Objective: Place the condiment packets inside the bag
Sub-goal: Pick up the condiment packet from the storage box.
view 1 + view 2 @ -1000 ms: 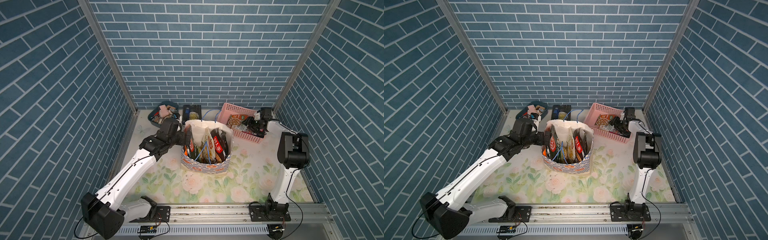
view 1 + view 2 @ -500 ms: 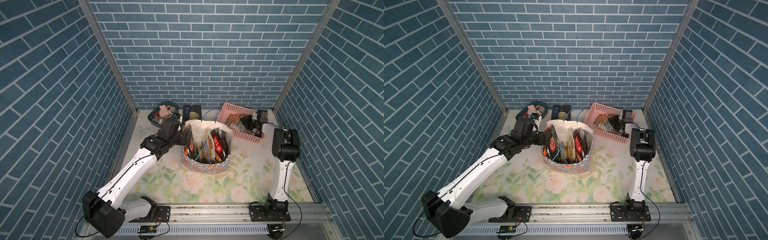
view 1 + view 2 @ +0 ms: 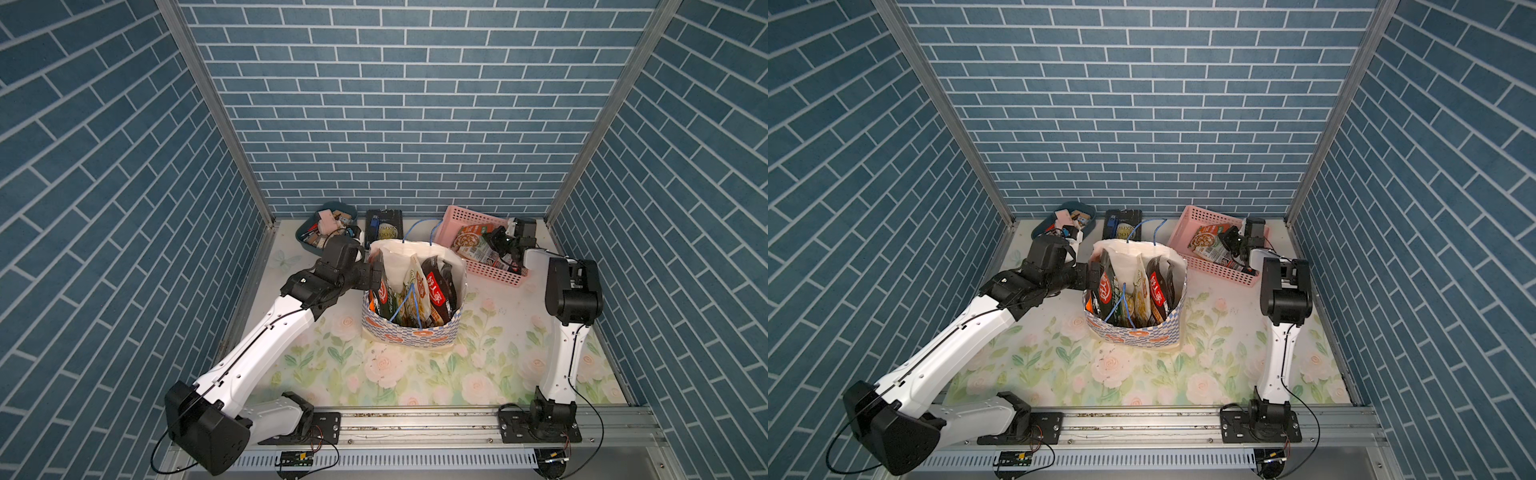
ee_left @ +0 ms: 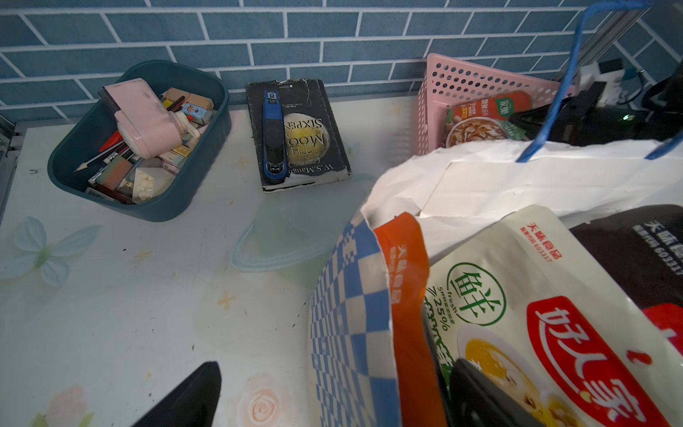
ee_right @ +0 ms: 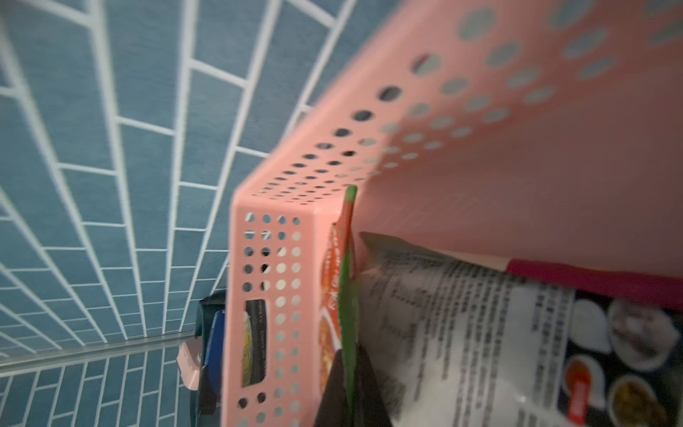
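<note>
Pink basket (image 3: 494, 272) at the far right of the desk (image 3: 519, 345) holds an orange packet (image 3: 469, 243); your right fingers (image 5: 367, 399) are clenched on its green edge. Your left fingers (image 4: 184, 397) stand spread, released, across the bag (image 3: 411, 332) wall, other condiment packets (image 3: 432, 291) upright inside.

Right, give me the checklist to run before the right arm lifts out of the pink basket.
1. Right gripper shut on the edge of the red-topped packet: ok.
2. Second packet beside it free of the grip: cannot tell.
3. Bag upright, mouth open: ok.
4. Left gripper open, straddling the bag's rim: ok.
5. Blue cord handle stands up at the bag's far rim, towards the pink basket, where the packet would probably cross: not ok.
</note>
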Controlling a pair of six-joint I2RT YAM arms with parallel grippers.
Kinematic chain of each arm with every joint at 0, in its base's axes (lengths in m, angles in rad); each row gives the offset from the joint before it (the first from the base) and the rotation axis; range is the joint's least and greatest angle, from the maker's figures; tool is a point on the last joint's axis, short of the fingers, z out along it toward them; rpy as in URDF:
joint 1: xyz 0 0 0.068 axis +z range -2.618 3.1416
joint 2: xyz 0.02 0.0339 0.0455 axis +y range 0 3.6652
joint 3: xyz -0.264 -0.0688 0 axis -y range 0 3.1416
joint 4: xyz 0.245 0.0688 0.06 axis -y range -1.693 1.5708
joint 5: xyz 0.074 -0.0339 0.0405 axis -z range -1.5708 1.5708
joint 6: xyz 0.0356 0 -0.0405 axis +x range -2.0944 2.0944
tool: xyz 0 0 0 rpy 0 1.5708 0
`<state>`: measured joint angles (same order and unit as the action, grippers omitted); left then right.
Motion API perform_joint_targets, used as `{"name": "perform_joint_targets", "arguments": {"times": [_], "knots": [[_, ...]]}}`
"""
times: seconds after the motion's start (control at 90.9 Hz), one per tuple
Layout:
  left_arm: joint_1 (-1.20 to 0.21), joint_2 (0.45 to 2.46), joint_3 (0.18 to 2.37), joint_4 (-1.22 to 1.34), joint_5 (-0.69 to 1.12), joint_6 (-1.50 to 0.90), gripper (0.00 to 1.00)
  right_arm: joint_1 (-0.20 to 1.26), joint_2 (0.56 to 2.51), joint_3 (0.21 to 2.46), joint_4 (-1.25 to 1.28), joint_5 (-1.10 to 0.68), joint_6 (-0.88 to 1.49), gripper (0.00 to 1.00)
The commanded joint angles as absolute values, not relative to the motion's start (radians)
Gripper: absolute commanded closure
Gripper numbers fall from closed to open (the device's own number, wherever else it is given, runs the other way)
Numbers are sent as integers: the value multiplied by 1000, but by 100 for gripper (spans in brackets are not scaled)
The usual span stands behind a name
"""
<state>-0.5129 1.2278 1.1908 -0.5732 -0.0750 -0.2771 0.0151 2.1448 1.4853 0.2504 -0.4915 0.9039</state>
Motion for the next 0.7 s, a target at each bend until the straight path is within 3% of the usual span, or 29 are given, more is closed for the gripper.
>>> {"name": "perform_joint_targets", "arguments": {"times": [0.0, 0.165, 0.396, 0.693], "knots": [[-499, 1220, 1188, -585, -99, -268, 0, 22, 1930, 1482, 214, -479, 747, 100], [-497, 1221, 1174, -564, -85, -273, 0, 76, 1687, 1481, 16, -463, 616, 100], [-493, 1216, 1162, -531, -66, -279, 0, 259, 1400, 1520, -195, -509, 473, 100], [-489, 1208, 1150, -505, -46, -292, 0, 515, 1272, 1504, -197, -643, 491, 100]]}}
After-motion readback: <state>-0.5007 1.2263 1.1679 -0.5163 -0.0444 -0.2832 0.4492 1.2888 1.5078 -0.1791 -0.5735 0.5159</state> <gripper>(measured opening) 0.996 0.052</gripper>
